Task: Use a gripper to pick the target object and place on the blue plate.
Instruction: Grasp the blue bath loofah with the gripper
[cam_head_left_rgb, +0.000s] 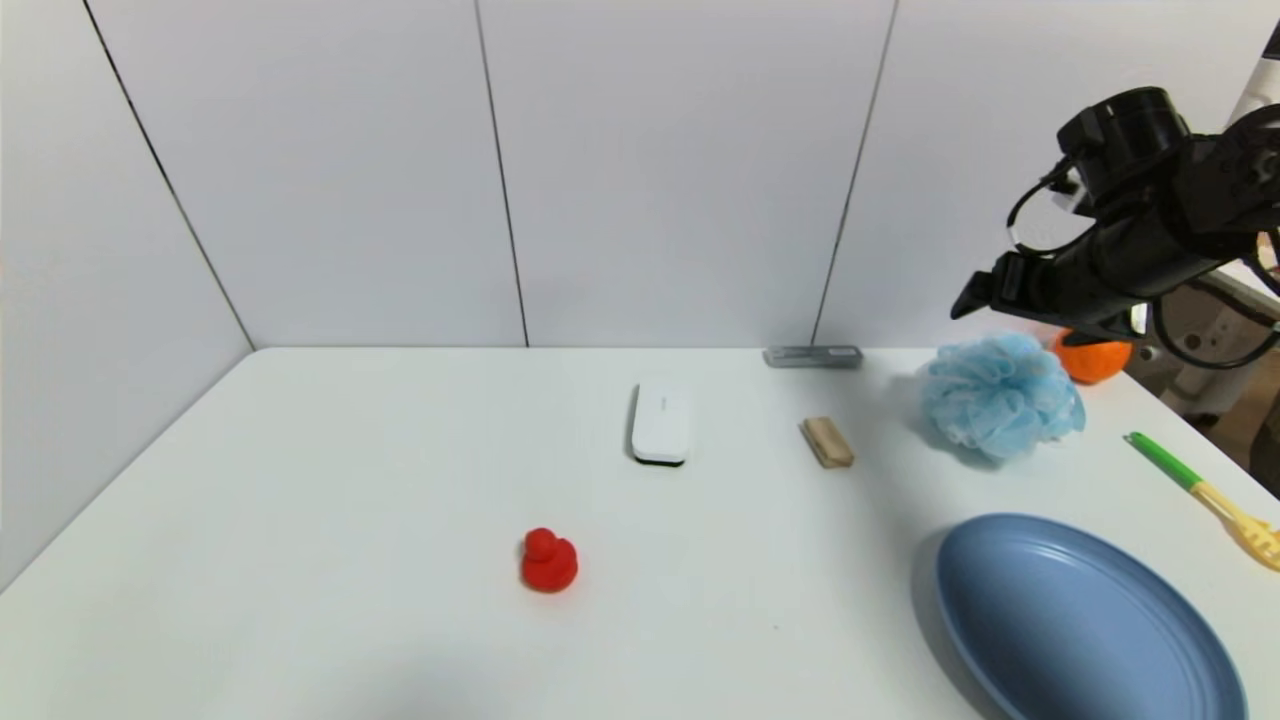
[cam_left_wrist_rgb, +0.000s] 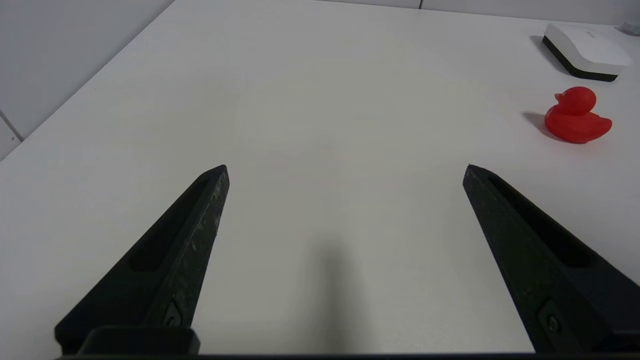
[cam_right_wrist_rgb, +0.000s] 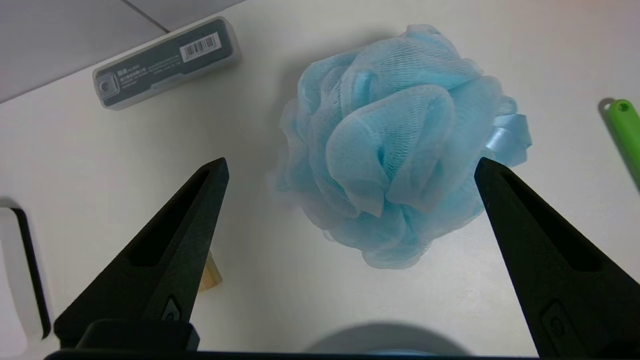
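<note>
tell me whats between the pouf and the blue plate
Nothing: in the head view, only bare white table separates the pouf from the blue plate.

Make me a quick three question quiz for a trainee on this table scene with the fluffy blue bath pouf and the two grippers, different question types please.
1. True or false: the right gripper, with black jaws wide apart, is already squeezing the fluffy light blue mesh bath pouf.
2. Multiple choice: which thing lies nearest the round matte blue plate? A) small red toy duck B) green-handled yellow fork C) flat white box
3. Fill in: the left gripper hangs open over bare white ____.

Key: 1 false, it hangs above the pouf; 2 B; 3 table.
</note>
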